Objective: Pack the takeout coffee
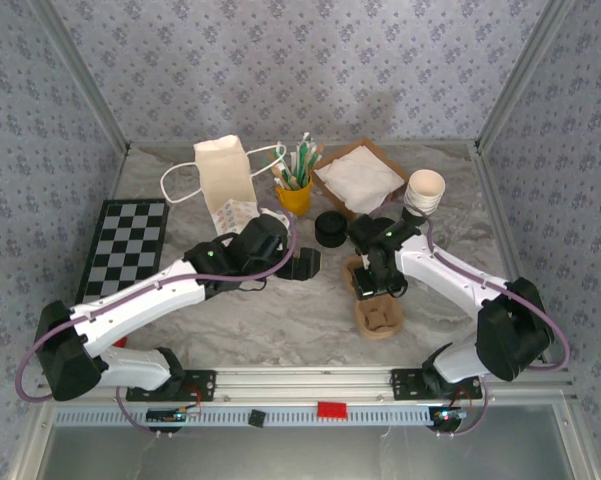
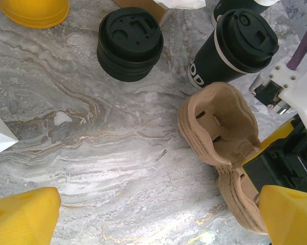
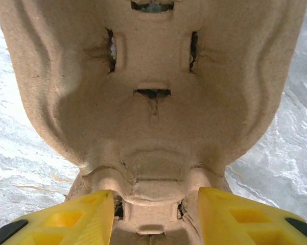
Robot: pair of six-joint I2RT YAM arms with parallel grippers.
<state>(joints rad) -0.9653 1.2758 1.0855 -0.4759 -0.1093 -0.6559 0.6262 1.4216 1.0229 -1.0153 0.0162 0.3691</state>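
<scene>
Carrier (image 3: 153, 102): lay on the bench (image 2: 92, 143).
Right end effector (image 3: 154, 199): stood partly open astride the carrier's middle; grip unclear.
Left end effector (image 2: 153, 204): gaped wide, empty, left of the carrier.
Coffee cup (image 2: 240, 43): stood just beyond the carrier.

A marbled bench (image 1: 280, 310) carries a checkerboard (image 1: 128, 248) at left, a paper bag (image 1: 223, 180), a yellow cup (image 1: 294, 195), a box of napkins (image 1: 360, 177) and paper cups (image 1: 424, 192) at the back. A stack of lids (image 1: 331, 228), a lidded coffee cup (image 2: 235, 48) and pulp cup carriers (image 1: 378, 315) sit mid-bench.
</scene>
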